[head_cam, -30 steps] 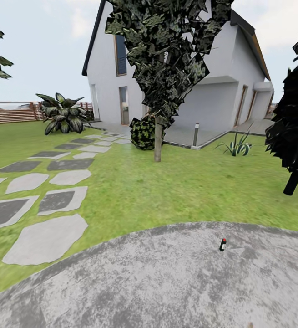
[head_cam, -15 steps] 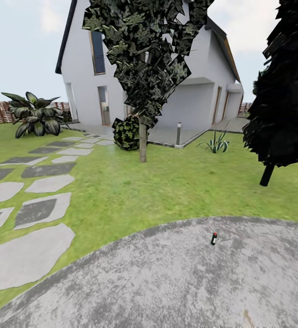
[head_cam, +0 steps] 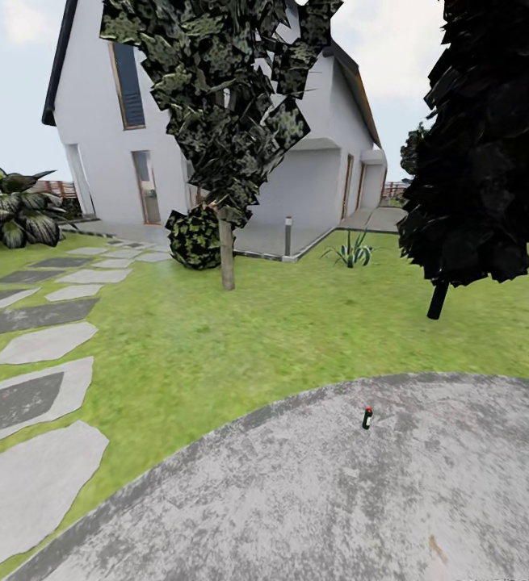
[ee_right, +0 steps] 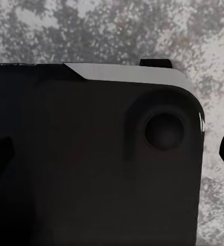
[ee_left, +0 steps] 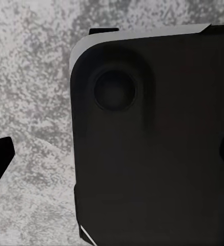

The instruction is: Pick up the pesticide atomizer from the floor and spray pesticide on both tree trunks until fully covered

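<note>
One small dark red-capped atomizer point(head_cam: 367, 418), upright.

A grey speckled paved circle point(head_cam: 312, 500) fills the near ground in the head view, and a small dark bottle-shaped atomizer with a red top point(head_cam: 367, 418) stands upright on it, near its far edge. Beyond the paving spreads a bright-green grass lawn point(head_cam: 240, 339), with flat grey stepping stones point(head_cam: 42, 342) laid in a line toward the white house. Two tree trunks rise from the grass: a pale mottled trunk point(head_cam: 227, 254) farther off and a dark leaning trunk point(head_cam: 438, 299) nearer the paving.
</note>
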Available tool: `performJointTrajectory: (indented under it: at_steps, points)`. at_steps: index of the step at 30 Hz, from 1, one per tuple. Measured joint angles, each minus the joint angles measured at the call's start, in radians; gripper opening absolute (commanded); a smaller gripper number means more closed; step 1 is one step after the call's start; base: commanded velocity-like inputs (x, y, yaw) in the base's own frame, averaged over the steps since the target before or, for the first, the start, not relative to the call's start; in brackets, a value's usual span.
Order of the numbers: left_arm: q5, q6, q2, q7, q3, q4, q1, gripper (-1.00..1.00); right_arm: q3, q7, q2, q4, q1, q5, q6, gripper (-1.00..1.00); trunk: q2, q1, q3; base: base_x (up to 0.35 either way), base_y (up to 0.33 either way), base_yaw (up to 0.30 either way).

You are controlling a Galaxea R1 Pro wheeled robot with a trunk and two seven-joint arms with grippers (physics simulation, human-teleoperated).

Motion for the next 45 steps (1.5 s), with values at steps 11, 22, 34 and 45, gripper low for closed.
performJointTrajectory:
  at_steps: [11, 22, 34, 45]
  points:
    - [0.000, 0.000, 0.000, 0.000, 0.000, 0.000, 0.000, 1.00, 0.000, 0.000, 0.000, 0.000, 0.000, 0.000, 0.000, 1.00, 0.000, 0.000, 0.000, 0.203, 0.294, -0.267]
    - [0.000, 0.000, -0.001, 0.000, 0.000, -0.010, 0.000, 1.00, 0.000, 0.000, 0.000, 0.000, 0.000, 0.000, 0.000, 1.00, 0.000, 0.000, 0.000, 0.223, 0.282, -0.267]
    - [-0.190, 0.010, -0.022, -0.012, -0.003, -0.232, -0.138, 1.00, 0.000, 0.000, 0.000, 0.000, 0.000, 0.000, -0.001, 1.00, 0.000, 0.000, 0.000, 0.229, 0.278, -0.268]
    - [-0.214, 0.010, -0.095, -0.017, -0.005, -0.239, -0.247, 1.00, 0.000, 0.000, 0.000, 0.000, 0.000, 0.000, 0.000, 1.00, 0.000, 0.000, 0.000, 0.232, 0.275, -0.268]
